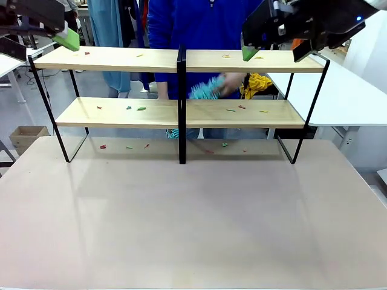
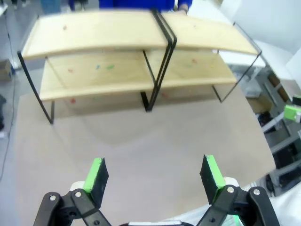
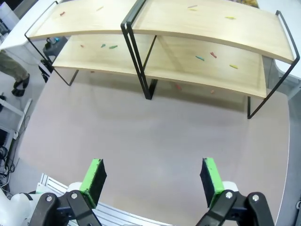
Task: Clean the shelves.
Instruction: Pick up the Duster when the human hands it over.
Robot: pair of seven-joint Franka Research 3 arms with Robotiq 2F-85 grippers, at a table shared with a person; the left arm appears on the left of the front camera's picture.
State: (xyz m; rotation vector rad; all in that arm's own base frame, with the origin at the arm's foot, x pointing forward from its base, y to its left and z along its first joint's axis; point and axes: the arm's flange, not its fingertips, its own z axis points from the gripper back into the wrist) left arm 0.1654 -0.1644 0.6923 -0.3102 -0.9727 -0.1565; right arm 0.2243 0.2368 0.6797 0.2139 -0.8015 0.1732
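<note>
My left gripper [image 2: 155,175] and right gripper [image 3: 153,176] both hang high above the table [image 1: 193,217], jaws spread wide, holding nothing. The shelves [image 1: 121,59] stand on the table's far part, with small coloured scraps [image 1: 140,109] scattered over both boards. Behind them a person's hand [image 1: 227,84] holds something teal and blurred.

A: What furniture stands near the right gripper [image 3: 153,172]?
B: A white table [image 1: 351,96], beyond it, to its right.
A: And near the left gripper [image 2: 155,172]?
B: Well below it, a cardboard box [image 1: 27,136] on grey floor [image 1: 97,90].
</note>
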